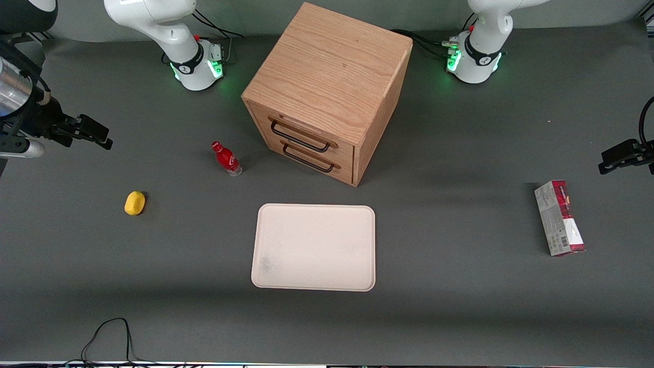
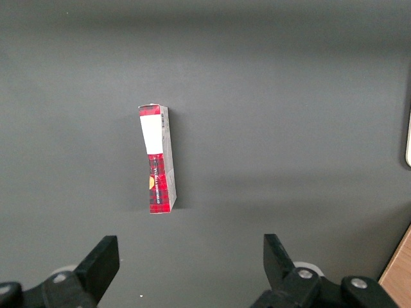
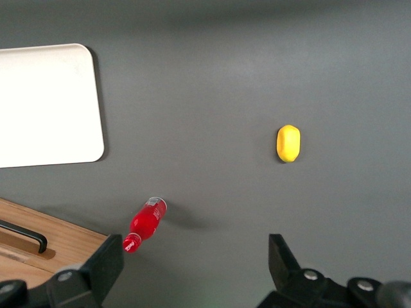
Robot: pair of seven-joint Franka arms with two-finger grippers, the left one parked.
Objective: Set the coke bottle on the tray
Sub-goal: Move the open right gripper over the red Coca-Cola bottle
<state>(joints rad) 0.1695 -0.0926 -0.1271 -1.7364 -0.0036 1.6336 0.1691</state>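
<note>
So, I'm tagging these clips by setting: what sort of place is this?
Likely a robot lab bench: arm bases bolted to a grey table, staged props like the coke bottle and tray, and the open gripper hovering above.

The grey desk (image 1: 460, 306) carries four things, apart from the wooden drawer box (image 1: 327, 92) that stands on it. The tray (image 1: 314, 248) lies flat in front of the box's drawers, nearer the front camera. The bottle (image 1: 226, 158) stands upright beside the box — toward the working arm's end. The lemon (image 1: 135, 203) lies farther that way and a little nearer the camera. The carton (image 1: 559, 218) lies well apart, toward the parked arm's end. A black cable (image 1: 110, 335) loops on the desk's near edge. The gripper (image 1: 92, 132) hangs above the working arm's end, jaws spread.
</note>
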